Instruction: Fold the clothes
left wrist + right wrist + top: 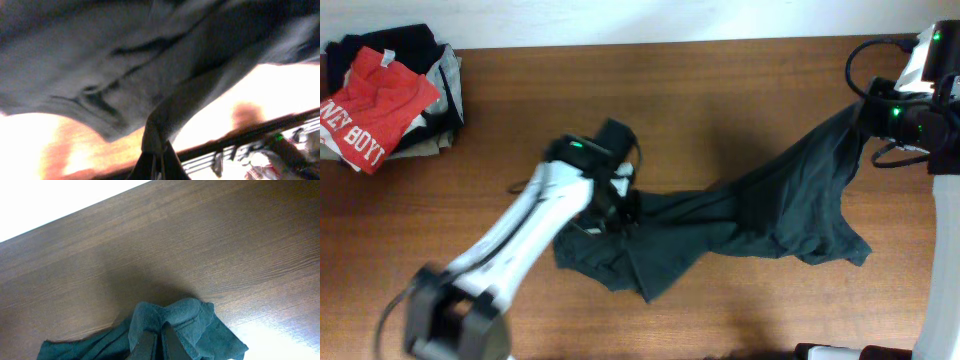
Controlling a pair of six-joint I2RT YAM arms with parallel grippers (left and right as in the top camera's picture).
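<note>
T-shirt (pixel 770 205), dark green, lay stretched across the desk (pixel 720 90); I saw the left hand (pixel 160 162) pinching its crumpled end and the right hand (pixel 157 342) pinching a raised corner near the desk's right edge. Folded garments (pixel 390 95) sat well apart, far left.

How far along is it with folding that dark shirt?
Nothing looks folded yet. The dark T-shirt lies crumpled, stretched between both arms: the left fingers pinch one end, the right fingers the other. Still left: laying it flat on the table and making every fold.
</note>
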